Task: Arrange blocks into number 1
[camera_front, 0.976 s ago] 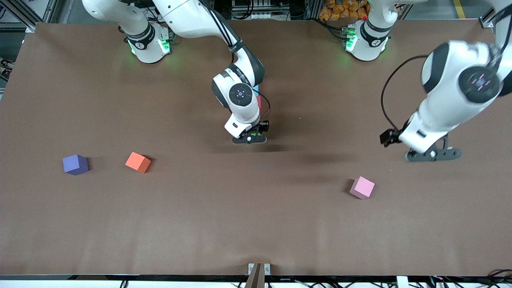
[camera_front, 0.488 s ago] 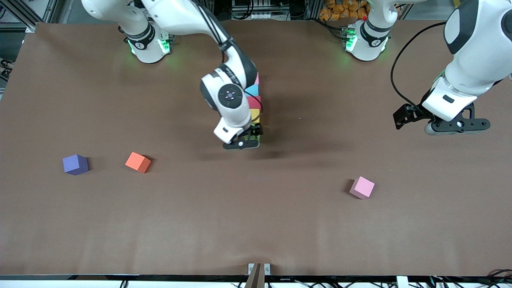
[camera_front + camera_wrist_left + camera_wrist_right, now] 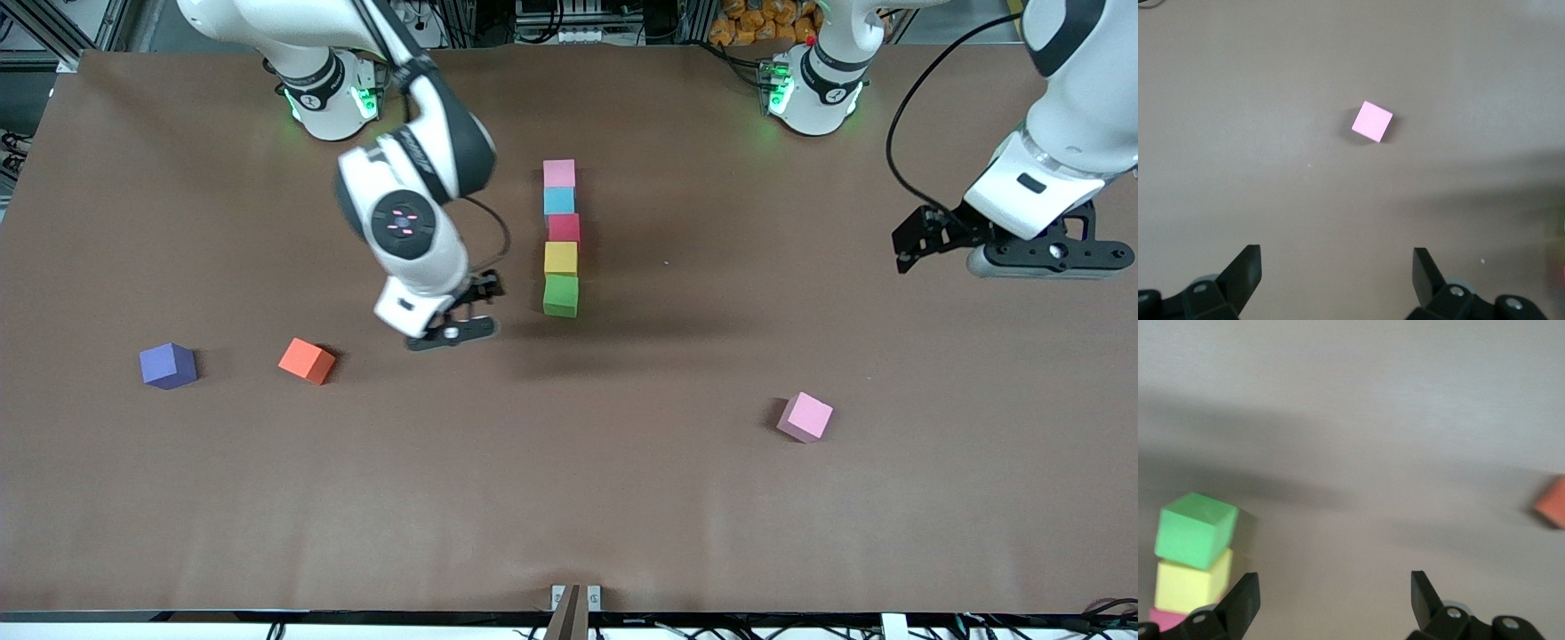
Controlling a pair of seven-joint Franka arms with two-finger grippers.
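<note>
Five blocks lie in a straight touching line at mid-table: pink (image 3: 559,172) farthest from the front camera, then light blue (image 3: 559,201), red (image 3: 564,228), yellow (image 3: 560,259) and green (image 3: 560,295) nearest. My right gripper (image 3: 449,333) hangs open and empty over bare table between the green block and the orange cube. Its wrist view shows the green block (image 3: 1195,530), the yellow block (image 3: 1191,585) and its own open gripper (image 3: 1335,582). My left gripper (image 3: 1040,258) is open and empty, raised over the left arm's end. Its own wrist view shows it open (image 3: 1337,259).
A second pink cube (image 3: 805,417) (image 3: 1372,121) lies alone nearer the front camera, toward the left arm's end. An orange cube (image 3: 306,360) (image 3: 1553,501) and a purple cube (image 3: 167,365) sit toward the right arm's end.
My right gripper has left the green block and swung toward the right arm's end, uncovering the whole line. My left gripper has drawn back toward its own end of the table.
</note>
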